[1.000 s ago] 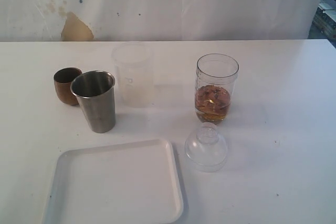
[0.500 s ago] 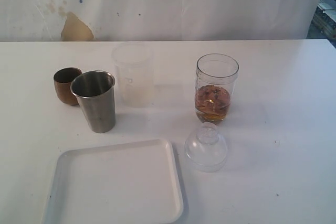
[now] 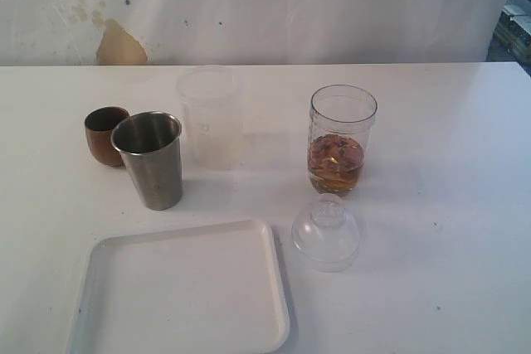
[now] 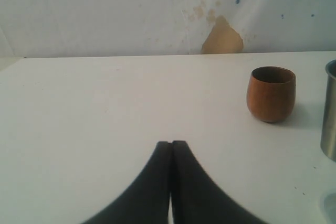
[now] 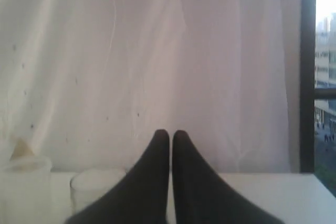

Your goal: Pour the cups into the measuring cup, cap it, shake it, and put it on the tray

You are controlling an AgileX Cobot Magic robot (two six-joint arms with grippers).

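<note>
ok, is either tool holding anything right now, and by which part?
Nothing is held. The left tool and right tool are both shut on nothing. The measuring cup and its lid stand untouched.

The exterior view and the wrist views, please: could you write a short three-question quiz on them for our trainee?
1. True or false: the lid lies on the table, off the measuring cup.
2. Which stands closest to the wooden cup? A steel tumbler, B measuring cup, C lid.
3. Fill in: the left gripper and right gripper are both ____.
Key: 1 true; 2 A; 3 shut.
</note>
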